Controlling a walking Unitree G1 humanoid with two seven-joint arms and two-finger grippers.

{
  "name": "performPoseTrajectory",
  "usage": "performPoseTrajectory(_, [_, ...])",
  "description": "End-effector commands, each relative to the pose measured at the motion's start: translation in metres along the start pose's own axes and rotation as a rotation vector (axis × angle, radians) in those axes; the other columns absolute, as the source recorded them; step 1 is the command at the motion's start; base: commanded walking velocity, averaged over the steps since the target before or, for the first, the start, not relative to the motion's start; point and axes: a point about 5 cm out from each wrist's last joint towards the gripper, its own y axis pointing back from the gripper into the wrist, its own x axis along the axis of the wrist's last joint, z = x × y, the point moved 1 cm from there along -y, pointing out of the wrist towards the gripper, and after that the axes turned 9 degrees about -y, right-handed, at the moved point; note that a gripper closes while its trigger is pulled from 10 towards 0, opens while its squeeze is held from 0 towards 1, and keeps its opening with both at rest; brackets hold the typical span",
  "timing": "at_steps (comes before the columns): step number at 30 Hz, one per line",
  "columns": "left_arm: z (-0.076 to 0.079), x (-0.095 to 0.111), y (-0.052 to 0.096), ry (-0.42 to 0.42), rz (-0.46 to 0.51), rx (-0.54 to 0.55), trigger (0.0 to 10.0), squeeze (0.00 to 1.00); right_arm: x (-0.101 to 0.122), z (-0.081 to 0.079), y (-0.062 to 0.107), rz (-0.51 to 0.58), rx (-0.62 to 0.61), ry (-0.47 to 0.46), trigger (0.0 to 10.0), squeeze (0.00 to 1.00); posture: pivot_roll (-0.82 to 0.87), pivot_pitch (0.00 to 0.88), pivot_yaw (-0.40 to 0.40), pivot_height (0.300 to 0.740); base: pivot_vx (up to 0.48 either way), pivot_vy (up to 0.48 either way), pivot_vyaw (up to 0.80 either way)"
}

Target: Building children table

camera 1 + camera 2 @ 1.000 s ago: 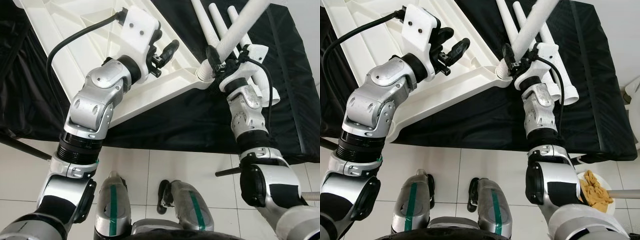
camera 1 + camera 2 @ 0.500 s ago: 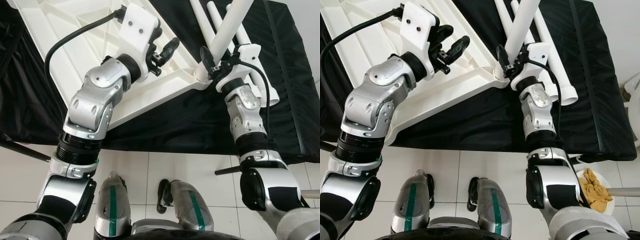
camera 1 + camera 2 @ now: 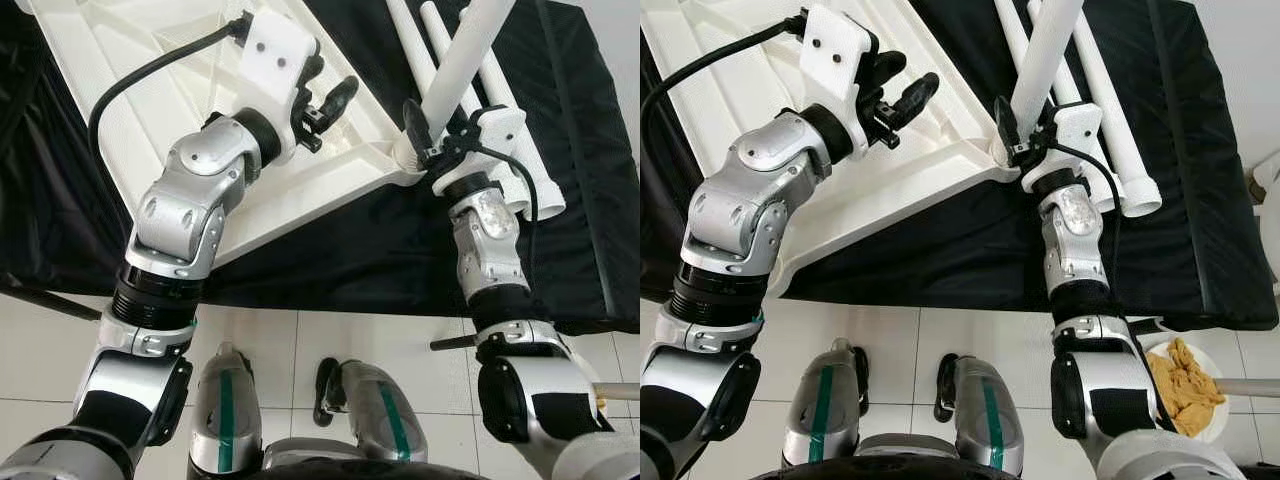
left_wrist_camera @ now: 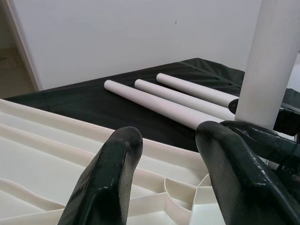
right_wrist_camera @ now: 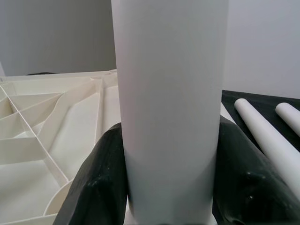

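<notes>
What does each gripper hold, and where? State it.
Right gripper clamps the white table leg near its lower end, at the tabletop corner. Left gripper holds nothing.

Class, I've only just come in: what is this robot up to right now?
It is putting together a small table. The right gripper is shut on a white leg, standing it in the corner socket of the upside-down tabletop on the black cloth. The left gripper hovers open over the tabletop. Three spare legs lie beside it.

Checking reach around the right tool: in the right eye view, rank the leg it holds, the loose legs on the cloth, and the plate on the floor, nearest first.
From the right tool:
1. Held leg, in its grip.
2. Loose legs, just right on the black cloth.
3. Plate, floor, lower right.
</notes>
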Motion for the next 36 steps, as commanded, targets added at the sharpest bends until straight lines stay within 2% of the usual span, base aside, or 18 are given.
performPoseTrajectory(1, [0.002,0.005,0.0,0.003,0.019,-0.017,10.0,0.0,-0.053,0.002,0.038,-0.233,-0.06,-0.091,10.0,0.0,0.1,0.092,-0.065,0.74,0.0,0.0,0.0])
performPoseTrajectory(6, [0.003,0.006,0.0,0.002,0.02,-0.021,10.0,0.0,-0.054,0.006,0.047,-0.197,-0.114,-0.074,10.0,0.0,0.1,0.093,-0.062,0.74,0.0,0.0,0.0])
performPoseTrajectory(15, [0.003,0.006,0.0,0.001,0.02,-0.024,10.0,0.0,-0.053,0.006,0.047,-0.176,-0.135,-0.092,10.0,0.0,0.1,0.092,-0.059,0.74,0.0,0.0,0.0])
performPoseTrajectory(20, [0.003,0.007,0.0,-0.001,0.02,-0.025,10.0,0.0,-0.04,0.0,0.03,-0.106,-0.105,-0.096,10.0,0.0,0.1,0.091,-0.059,0.74,0.0,0.0,0.0])
performPoseTrajectory(25, [0.003,0.007,0.0,-0.001,0.021,-0.026,10.0,0.0,-0.036,-0.002,0.025,-0.094,-0.097,-0.108,10.0,0.0,0.1,0.091,-0.06,0.74,0.0,0.0,0.0])
performPoseTrajectory(27, [0.003,0.007,0.0,0.0,0.019,-0.024,10.0,0.0,-0.022,-0.004,0.013,-0.04,-0.07,-0.108,10.0,0.0,0.1,0.09,-0.061,0.74,0.0,0.0,0.0])
performPoseTrajectory(30, [0.003,0.007,0.001,-0.001,0.018,-0.024,10.0,0.0,-0.009,-0.007,0.004,0.003,-0.044,-0.115,10.0,0.0,0.11,0.09,-0.062,0.74,0.0,0.0,0.0])
performPoseTrajectory(36, [0.003,0.007,0.001,-0.002,0.019,-0.023,10.0,0.0,0.007,-0.01,-0.005,0.071,-0.025,-0.136,10.0,0.0,0.11,0.086,-0.065,0.74,0.0,0.0,0.0])
